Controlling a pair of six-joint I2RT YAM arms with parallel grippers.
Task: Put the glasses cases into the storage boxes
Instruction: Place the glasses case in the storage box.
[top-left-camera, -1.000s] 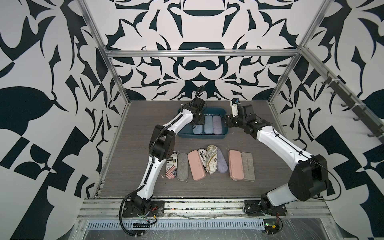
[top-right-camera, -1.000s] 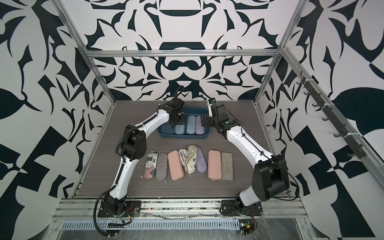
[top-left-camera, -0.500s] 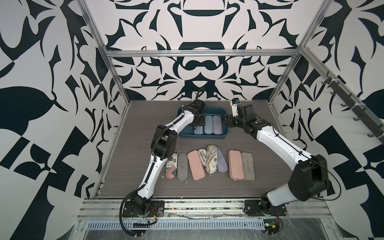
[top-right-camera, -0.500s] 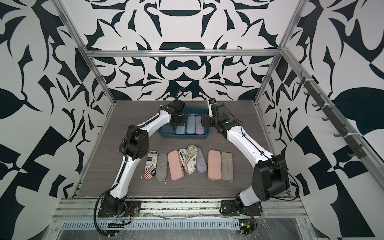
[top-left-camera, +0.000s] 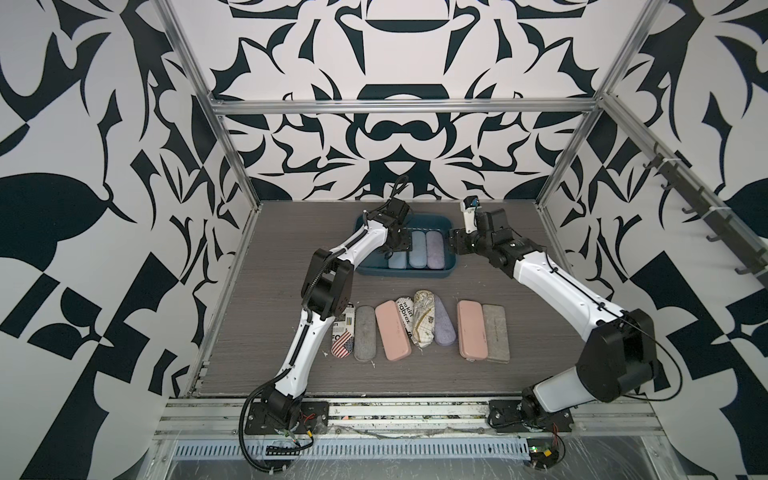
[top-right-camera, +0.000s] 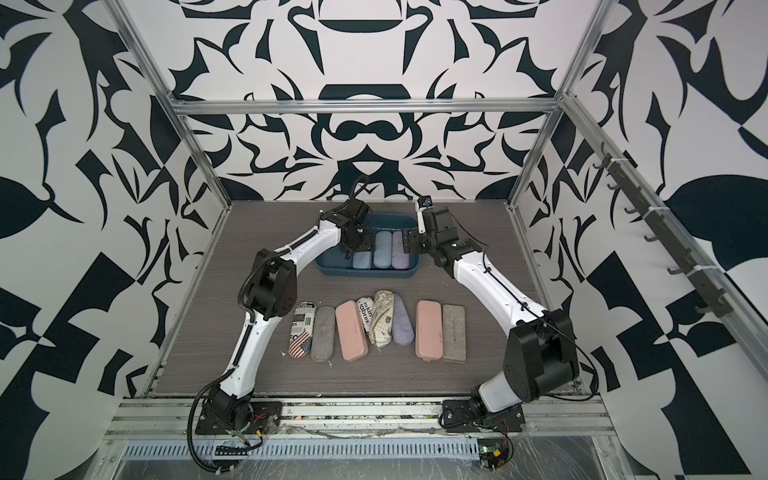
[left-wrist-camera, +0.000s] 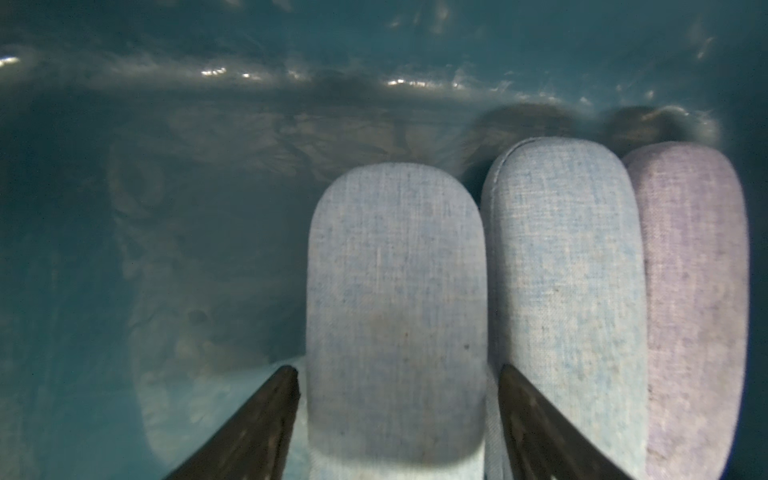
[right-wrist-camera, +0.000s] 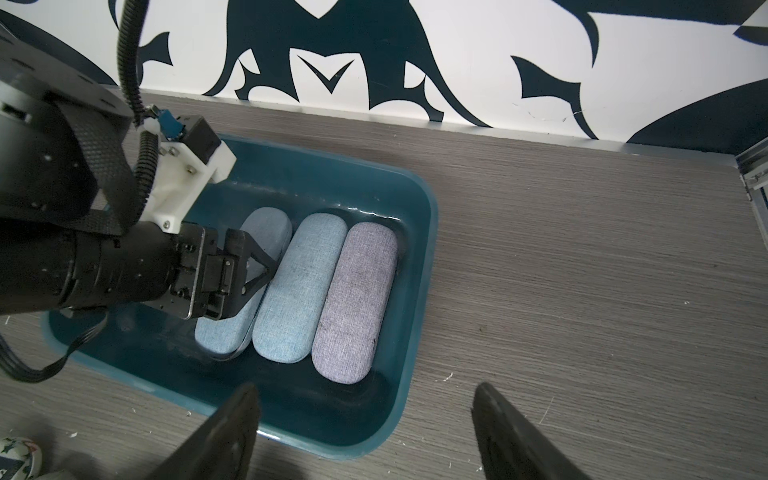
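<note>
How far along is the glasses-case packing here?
Done: a light blue fabric case and a lavender fabric case lie in the dark teal plastic tray. In hand: the left gripper straddles a second light blue case there, jaws slightly clear of it. Left: a row of eight cases outside the tray; the right gripper is open, empty.

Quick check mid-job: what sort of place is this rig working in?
Probably a lab test cell rather than a home or shop: an aluminium frame, black-and-white patterned panels on every side, and a metal rail carrying the arm bases.
</note>
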